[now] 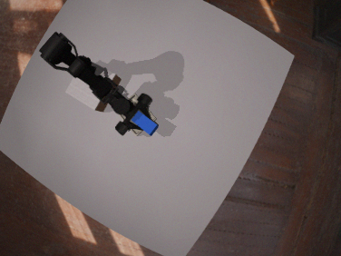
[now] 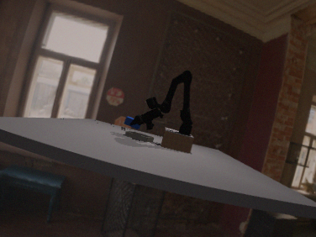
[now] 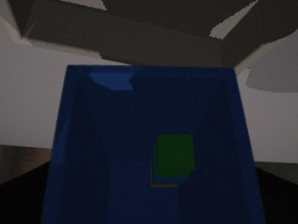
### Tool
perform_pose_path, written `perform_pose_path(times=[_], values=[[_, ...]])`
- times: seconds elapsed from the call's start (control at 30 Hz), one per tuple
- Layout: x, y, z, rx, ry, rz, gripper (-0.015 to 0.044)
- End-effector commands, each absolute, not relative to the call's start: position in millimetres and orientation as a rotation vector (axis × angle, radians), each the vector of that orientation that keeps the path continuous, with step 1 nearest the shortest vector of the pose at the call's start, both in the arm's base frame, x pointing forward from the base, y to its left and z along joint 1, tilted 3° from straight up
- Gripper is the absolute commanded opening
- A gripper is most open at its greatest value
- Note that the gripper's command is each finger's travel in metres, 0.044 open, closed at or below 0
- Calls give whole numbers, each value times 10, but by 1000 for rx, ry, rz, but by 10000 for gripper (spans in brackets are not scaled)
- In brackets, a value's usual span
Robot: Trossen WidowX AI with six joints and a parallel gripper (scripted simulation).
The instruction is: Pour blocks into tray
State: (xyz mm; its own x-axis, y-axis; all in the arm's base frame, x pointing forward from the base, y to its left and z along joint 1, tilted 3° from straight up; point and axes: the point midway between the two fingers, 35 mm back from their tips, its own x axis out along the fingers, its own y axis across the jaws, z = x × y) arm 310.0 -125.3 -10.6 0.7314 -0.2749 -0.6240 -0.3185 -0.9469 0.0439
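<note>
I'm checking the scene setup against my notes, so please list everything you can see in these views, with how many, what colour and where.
Cup: one, blue, held in the gripper, off the table
Blocks: at least two; a green one on top inside the cup, at least one more under it, colours unclear
Tray: one, greyish, on the table near the cup
Table: one, light grey, under everything
Box: one, tan sides, beside the arm's foot
Bench: one, blue-green, behind the table
Sign: one, red and whitish, on the wall
Arm: one, black, reaching over the table
Gripper: one, black, shut on the cup
</note>
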Motion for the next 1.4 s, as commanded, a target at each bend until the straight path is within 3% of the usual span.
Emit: perform_pose_path(times=[0.0,1.37], values=[[3099,-1257,-110,-2879,504,971,0],[2978,-1209,52,-3026,562,583,0]])
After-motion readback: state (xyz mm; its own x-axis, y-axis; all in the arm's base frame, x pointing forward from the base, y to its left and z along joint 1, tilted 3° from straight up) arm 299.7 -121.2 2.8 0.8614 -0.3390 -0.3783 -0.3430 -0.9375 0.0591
